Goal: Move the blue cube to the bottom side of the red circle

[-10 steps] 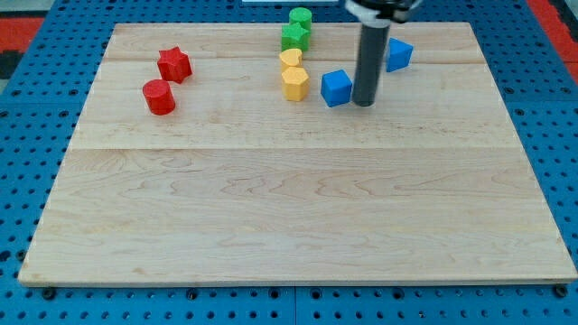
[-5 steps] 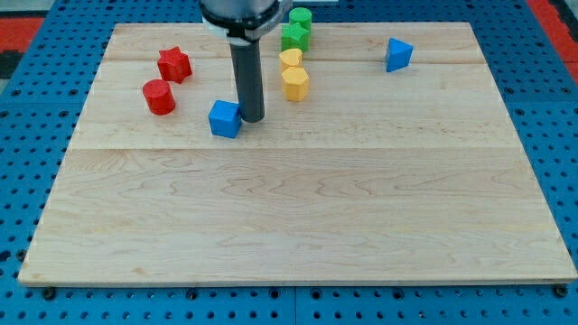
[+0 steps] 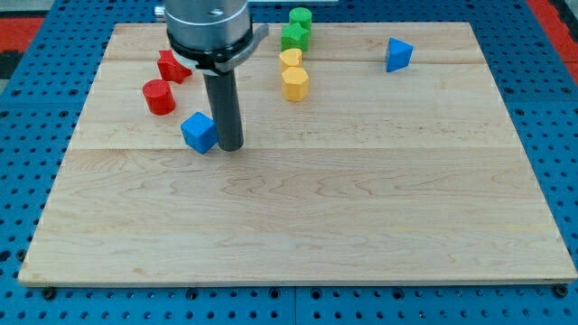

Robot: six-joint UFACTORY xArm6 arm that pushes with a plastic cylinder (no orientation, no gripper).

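Nearly there: my tip (image 3: pixel 230 146), a bare rod with no pincer, touches the blue cube (image 3: pixel 199 133), which sits below-right of the red circle (image 3: pixel 160 97) and needs nudging toward the board's left edge.

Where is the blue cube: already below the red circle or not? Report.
Not yet. The blue cube sits toward the view's bottom-right of the red circle, apart from it, with my tip against its right side.
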